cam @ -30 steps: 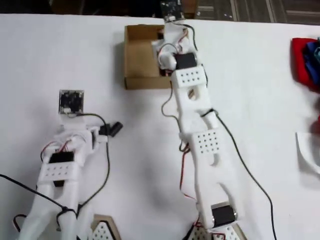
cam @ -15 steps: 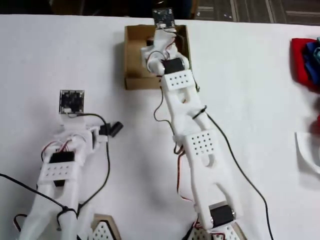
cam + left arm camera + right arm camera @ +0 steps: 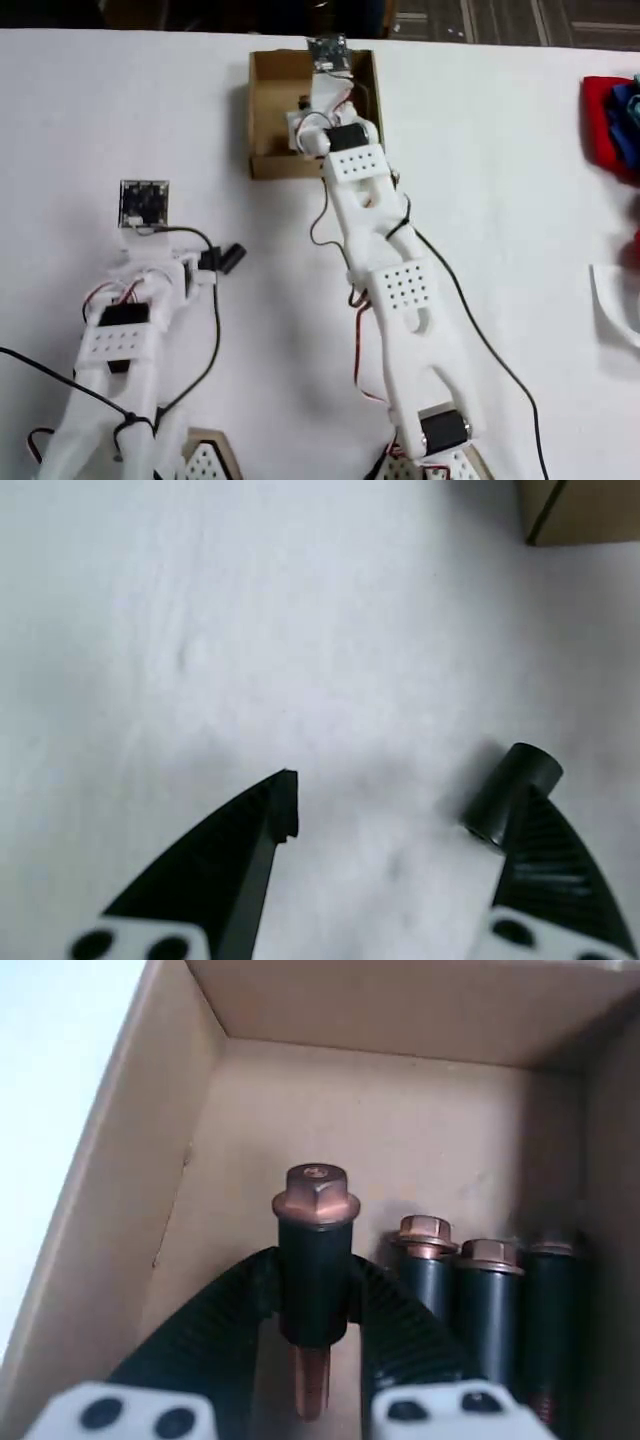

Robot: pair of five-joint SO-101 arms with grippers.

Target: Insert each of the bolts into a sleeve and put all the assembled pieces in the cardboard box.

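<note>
Holding a sleeved bolt inside the box

The right hand (image 3: 313, 1278) is clamping a black sleeve (image 3: 313, 1295) between its two fingers, and a copper bolt (image 3: 316, 1195) is sitting in that sleeve, its hex head sticking out at one end and its shank at the other. The hand is hanging inside the open box (image 3: 130, 1190), with the box floor showing behind the held piece. Three more pieces (image 3: 487, 1295), each a bolt in a sleeve, are lying side by side in the box against one wall, just beside the hand. In the high view the right arm (image 3: 385, 250) is stretching across the table (image 3: 500, 150) to the box (image 3: 268, 110) at the far edge.

The left hand (image 3: 390, 815) is hovering over bare table with its fingers wide apart and gripping nothing. A loose sleeve (image 3: 512, 792) is sitting right at the tip of one finger; whether it is touching that finger I cannot tell. In the high view this sleeve (image 3: 228, 257) is lying next to the left arm (image 3: 130, 310), well apart from the box. A red cloth (image 3: 610, 110) is lying at the table's right edge.
</note>
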